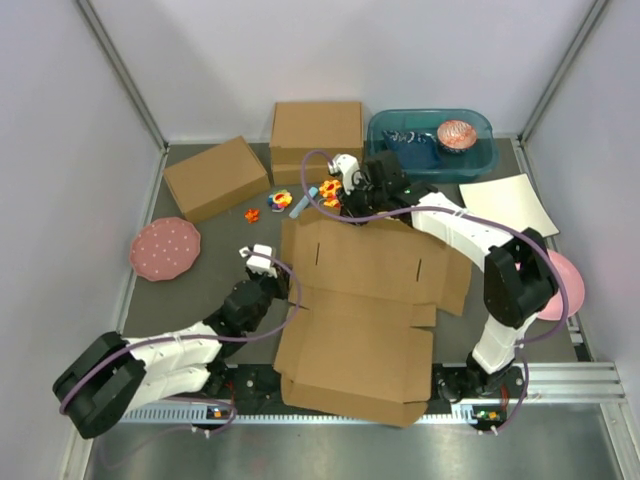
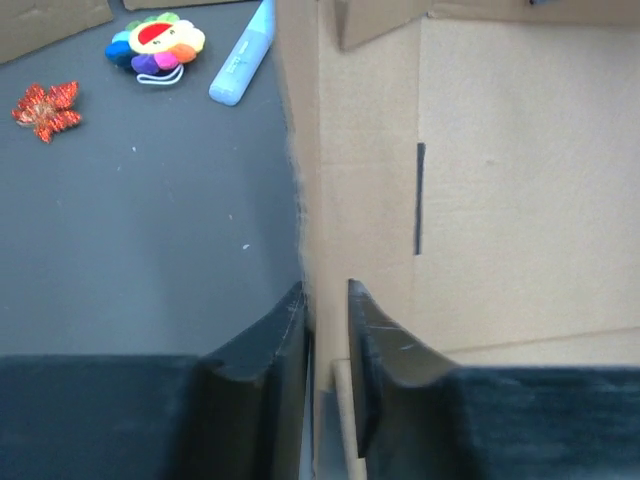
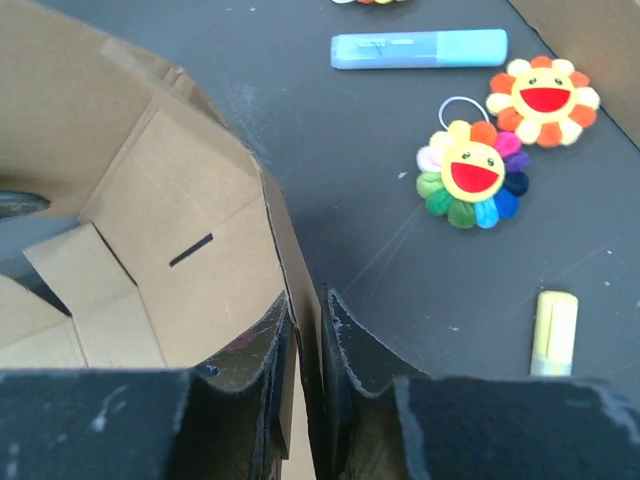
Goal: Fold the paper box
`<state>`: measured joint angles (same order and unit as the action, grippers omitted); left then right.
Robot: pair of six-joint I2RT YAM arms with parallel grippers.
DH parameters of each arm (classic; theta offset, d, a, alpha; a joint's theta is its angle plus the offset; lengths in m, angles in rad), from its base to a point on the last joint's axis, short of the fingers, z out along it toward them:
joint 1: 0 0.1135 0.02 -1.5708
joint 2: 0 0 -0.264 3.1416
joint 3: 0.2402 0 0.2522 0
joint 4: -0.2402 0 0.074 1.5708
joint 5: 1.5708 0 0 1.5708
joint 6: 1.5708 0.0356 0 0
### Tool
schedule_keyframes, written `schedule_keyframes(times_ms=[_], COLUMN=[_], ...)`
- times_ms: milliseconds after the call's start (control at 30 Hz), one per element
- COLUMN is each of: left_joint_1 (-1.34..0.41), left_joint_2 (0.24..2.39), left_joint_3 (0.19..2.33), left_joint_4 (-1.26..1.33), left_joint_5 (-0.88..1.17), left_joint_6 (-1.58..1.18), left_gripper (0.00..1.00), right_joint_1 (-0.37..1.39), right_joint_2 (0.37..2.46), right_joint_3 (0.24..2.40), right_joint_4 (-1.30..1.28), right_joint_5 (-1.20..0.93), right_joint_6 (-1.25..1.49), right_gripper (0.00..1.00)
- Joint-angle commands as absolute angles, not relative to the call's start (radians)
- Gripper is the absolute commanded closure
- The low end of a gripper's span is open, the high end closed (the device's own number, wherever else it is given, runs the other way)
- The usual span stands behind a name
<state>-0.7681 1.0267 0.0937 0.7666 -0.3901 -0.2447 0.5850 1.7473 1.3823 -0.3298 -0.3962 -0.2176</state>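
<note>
Nearest me, my left gripper (image 2: 326, 305) sits nearly closed on the left edge of the paper box (image 1: 360, 300), which lies mostly flat on the dark table (image 1: 215, 240) between my arms. My right gripper (image 3: 305, 305) pinches its raised far wall, near a rainbow flower toy (image 3: 470, 175).

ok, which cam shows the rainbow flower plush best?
Right wrist: the rainbow flower plush is close, sharp and whole, face and loop clear. Left wrist doesn't show it, only another one near the top edge. Top external shows it only as a tiny coloured blob.
</note>
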Motion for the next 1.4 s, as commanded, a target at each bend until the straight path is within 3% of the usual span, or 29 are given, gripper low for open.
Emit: schedule_keyframes(times_ms=[0, 200, 500, 600, 767, 867, 900, 1033, 1367], left_joint_1=[-0.772, -0.772, -0.759, -0.703, -0.422, -0.368, -0.367, -0.367, -0.380], left_joint_2=[0.939, 0.805, 0.817, 0.879, 1.016, 1.145, 1.170, 1.264, 1.330], left_joint_3=[0.240, 0.380, 0.577, 0.659, 0.767, 0.862, 0.879, 0.899, 0.804], left_joint_4=[0.571, 0.322, 0.302, 0.284, 0.275, 0.210, 0.203, 0.273, 0.391], left_joint_5=[-0.436, -0.492, -0.430, -0.294, 0.104, 0.155, 0.182, 0.273, 0.475], left_joint_6=[-0.287, -0.302, -0.174, -0.152, -0.377, -0.403, -0.402, -0.419, -0.443], left_gripper=[0.64, 0.41, 0.28, 0.27, 0.28, 0.42, 0.51, 0.58, 0.47], right_joint_1=[0.592, 0.591, 0.600, 0.600, 0.604, 0.618, 0.623, 0.646, 0.675], right_joint_2=[1.669, 1.661, 1.592, 1.571, 1.537, 1.523, 1.514, 1.509, 1.519], right_joint_3=[1.382, 1.379, 1.292, 1.278, 1.249, 1.232, 1.229, 1.230, 1.270], right_joint_4=[-0.302, -0.330, -0.293, -0.299, -0.311, -0.319, -0.319, -0.340, -0.393], right_joint_5=[-0.304, -0.226, -0.276, -0.304, -0.345, -0.336, -0.331, -0.318, -0.296], right_joint_6=[-0.212, -0.169, -0.114, -0.087, -0.066, -0.066, -0.067, -0.069, -0.084], right_gripper=[0.88, 0.96, 1.00, 1.00, 1.00, 1.00, 1.00, 1.00, 1.00])
